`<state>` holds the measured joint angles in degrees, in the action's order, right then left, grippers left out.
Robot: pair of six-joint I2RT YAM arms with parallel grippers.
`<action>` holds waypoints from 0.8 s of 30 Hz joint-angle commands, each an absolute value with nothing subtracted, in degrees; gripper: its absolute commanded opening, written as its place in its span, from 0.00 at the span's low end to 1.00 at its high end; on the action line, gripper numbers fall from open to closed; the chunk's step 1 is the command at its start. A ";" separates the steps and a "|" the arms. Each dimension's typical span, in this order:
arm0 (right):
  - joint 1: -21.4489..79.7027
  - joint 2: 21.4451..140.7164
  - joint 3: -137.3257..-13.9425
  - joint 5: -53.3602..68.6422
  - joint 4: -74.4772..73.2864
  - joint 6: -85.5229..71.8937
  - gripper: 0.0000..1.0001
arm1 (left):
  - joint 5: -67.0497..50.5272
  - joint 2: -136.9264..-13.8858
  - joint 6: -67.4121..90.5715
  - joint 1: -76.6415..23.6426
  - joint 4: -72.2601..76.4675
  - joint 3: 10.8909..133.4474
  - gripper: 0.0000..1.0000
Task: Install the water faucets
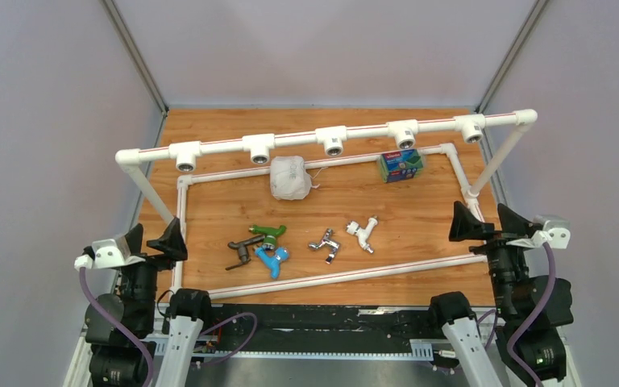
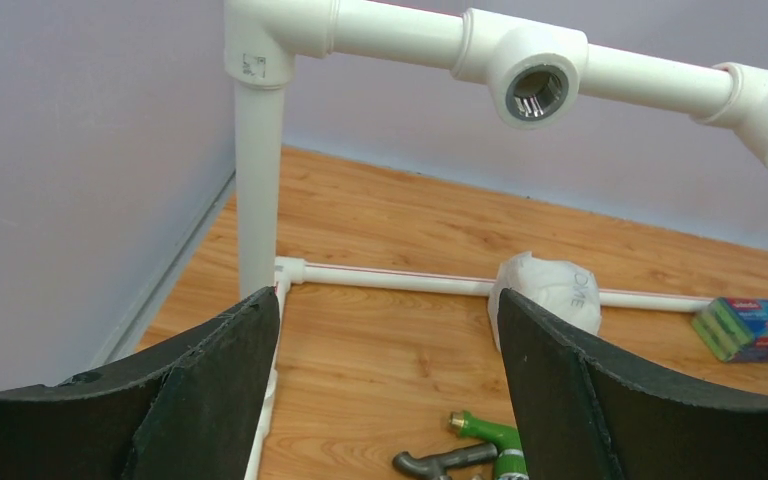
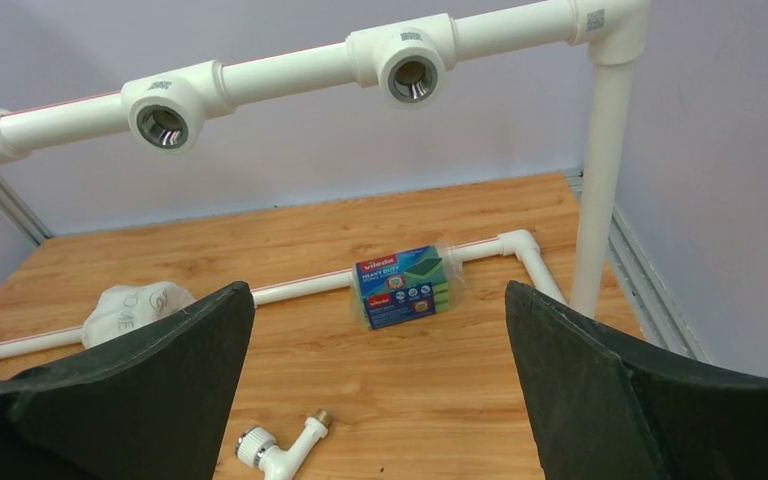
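The five faucets lie loose on the counter (image 1: 419,218), inside the pipe frame (image 1: 367,131), and none sits in a socket. The green faucet (image 1: 267,234), the dark grey faucet (image 1: 243,250) and the blue faucet (image 1: 272,260) make one tight group left of centre; I cannot tell if they touch. The chrome faucet (image 1: 325,244) lies near them on the right, and the white faucet (image 1: 363,233) just beside it.

In my left wrist view the lower edge cuts the dark grey one, and the blue one falls outside. My right wrist view cuts off the white one too.

The threaded sockets (image 1: 333,149) on the upper bar face me. A white bag (image 1: 288,177) and a sponge pack (image 1: 400,165) lie at the far rail.

My left claw (image 1: 151,239) hangs at the near left corner, spread wide, grasping nothing. My right claw (image 1: 488,222) hangs at the near right corner, also wide and released. Both point to the far wall.
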<state>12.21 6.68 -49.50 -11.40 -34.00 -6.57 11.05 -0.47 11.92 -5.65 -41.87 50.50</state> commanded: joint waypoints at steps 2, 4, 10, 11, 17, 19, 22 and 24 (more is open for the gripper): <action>12.48 10.63 -50.89 -9.23 -34.80 -7.73 1.00 | 12.57 3.08 18.27 -5.80 -38.50 48.79 0.87; 12.48 12.38 -51.59 -8.27 -34.80 -8.35 1.00 | 11.52 2.99 18.63 -5.80 -37.97 47.73 0.87; 12.48 17.92 -52.47 -3.70 -36.12 -13.17 1.00 | 6.77 3.95 21.79 -5.89 -36.39 43.07 0.87; 12.48 19.06 -52.21 -2.56 -36.65 -14.40 1.00 | 5.90 3.87 23.28 -5.89 -36.56 42.37 0.87; 12.39 24.34 -46.42 5.70 -37.53 -24.50 1.00 | 0.35 2.81 29.26 -5.89 -36.65 37.81 0.87; 12.48 25.83 -42.73 7.72 -36.92 -26.80 1.00 | -1.84 2.81 31.62 -5.89 -36.39 35.87 0.87; 12.48 27.50 -38.16 10.89 -34.64 -29.43 0.98 | -6.31 2.46 34.71 -5.97 -34.46 33.31 0.87; 12.48 28.65 -34.82 12.65 -32.71 -31.19 0.93 | -7.99 2.02 36.37 -5.98 -33.40 32.61 0.87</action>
